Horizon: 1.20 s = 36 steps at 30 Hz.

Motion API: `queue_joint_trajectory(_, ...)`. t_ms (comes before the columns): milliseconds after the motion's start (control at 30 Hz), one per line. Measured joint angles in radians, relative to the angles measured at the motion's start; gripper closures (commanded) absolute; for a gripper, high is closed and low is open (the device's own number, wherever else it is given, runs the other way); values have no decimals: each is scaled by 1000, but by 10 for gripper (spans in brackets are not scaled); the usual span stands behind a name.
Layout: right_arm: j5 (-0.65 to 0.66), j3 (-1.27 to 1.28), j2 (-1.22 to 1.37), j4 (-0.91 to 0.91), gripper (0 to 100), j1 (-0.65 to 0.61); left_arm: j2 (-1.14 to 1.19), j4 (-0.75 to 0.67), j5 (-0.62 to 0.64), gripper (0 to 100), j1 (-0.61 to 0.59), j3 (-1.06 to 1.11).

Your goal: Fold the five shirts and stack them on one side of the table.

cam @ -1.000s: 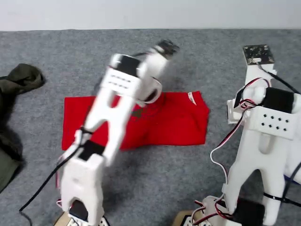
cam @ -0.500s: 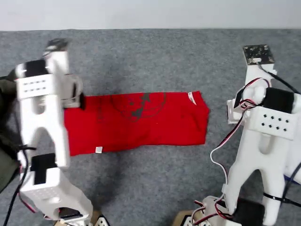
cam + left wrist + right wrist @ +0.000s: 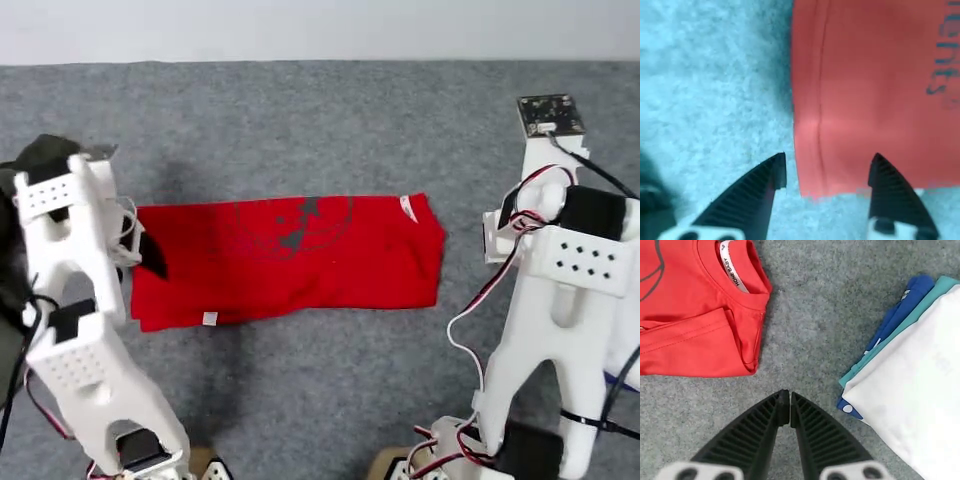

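In the high view the left arm (image 3: 75, 300) covers the end of the red shirt (image 3: 300, 255) nearest it. It also covers much of the dark green garment (image 3: 48, 150), which runs off the picture's edge. The white tag (image 3: 209, 319) on the shirt's hem is too small to read. In the left wrist view the shirt is blurred and cropped, and its dark print (image 3: 942, 70) is only partly legible. In the right wrist view the folded stack (image 3: 910, 390) runs out of frame. Its teal shirt (image 3: 939, 290) and blue shirt (image 3: 912, 292) show as thin edges under the white one.
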Motion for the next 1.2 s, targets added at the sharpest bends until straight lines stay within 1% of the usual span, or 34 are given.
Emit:
queue_joint_trajectory(167,0,0,0,0,990,0,114,-20,0,732,3,-48)
queue_joint_trajectory(233,0,0,0,0,990,0,160,-20,0,752,18,-69)
queue_joint_trajectory(467,0,0,-23,0,990,0,239,6,11,998,64,-161)
queue_joint_trajectory(600,0,0,-68,0,990,0,252,28,11,995,110,-196)
queue_joint_trajectory(700,0,0,-92,0,990,0,259,71,15,995,112,-256)
queue_joint_trajectory(800,0,0,-117,0,990,2,259,77,35,996,103,-331)
queue_joint_trajectory(900,37,0,-133,0,990,35,227,77,44,996,106,-344)
queue_joint_trajectory(1067,146,0,-146,0,990,143,25,77,37,996,138,-244)
queue_joint_trajectory(1200,241,0,-146,0,990,242,-143,77,35,996,238,-135)
